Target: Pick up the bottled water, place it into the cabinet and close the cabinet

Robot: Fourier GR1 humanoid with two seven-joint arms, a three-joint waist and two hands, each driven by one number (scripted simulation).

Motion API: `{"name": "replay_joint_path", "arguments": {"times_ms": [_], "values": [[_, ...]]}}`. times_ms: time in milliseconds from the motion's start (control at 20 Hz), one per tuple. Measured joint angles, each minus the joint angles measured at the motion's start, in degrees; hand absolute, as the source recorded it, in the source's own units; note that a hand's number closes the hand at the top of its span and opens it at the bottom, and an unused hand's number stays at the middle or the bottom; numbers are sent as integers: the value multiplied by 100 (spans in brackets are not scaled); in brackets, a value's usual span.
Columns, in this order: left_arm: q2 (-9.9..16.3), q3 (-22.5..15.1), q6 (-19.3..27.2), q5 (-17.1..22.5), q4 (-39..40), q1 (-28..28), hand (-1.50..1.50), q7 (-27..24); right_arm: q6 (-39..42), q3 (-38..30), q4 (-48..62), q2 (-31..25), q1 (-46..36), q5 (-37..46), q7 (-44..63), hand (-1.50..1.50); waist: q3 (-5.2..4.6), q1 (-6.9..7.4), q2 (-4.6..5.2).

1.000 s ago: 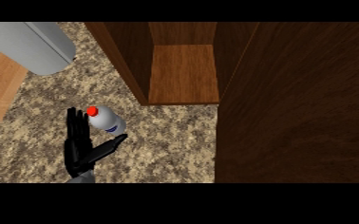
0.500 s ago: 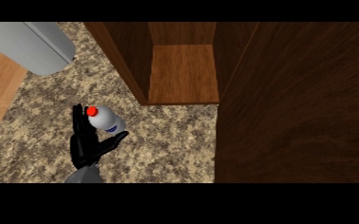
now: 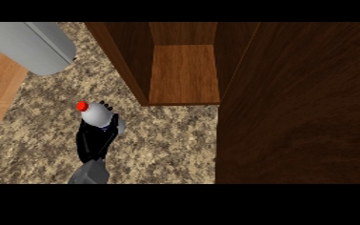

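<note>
The black left hand [image 3: 95, 143] curls its fingers round the pale, red-capped bottled water [image 3: 97, 116] at eight o'clock on the speckled granite counter [image 3: 169, 143]; the open brown wooden cabinet [image 3: 184, 74] stands at twelve o'clock.

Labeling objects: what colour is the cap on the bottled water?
Red: the small round cap tops the pale grey bottled water, seen in the head view.
</note>
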Motion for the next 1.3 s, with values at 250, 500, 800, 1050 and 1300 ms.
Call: {"name": "replay_joint_path", "arguments": {"times_ms": [250, 500, 800, 1050, 1300], "values": [[18, 88, -88, 91, 300, -323, 150, -163, 10, -197, 32, -51, -184, -41, 108, -150, 1, 18, 9], [37, 107, 128, 34, 214, -405, 150, -408, 76, -185, 33, 23, -76, -63, 69, -150, 4, 29, -7], [71, -396, -328, -262, -9, -288, 150, -248, 73, -208, 42, 24, -75, -87, 70, -150, 6, 54, -15], [82, -818, -718, -438, -487, -2, 150, 31, 61, -257, 64, 37, -85, -114, 42, -150, 9, 88, -28], [40, -1286, -574, -483, -1445, 167, 150, 637, 40, -309, 88, 49, -173, -135, 55, -150, 13, 117, -38]]}}
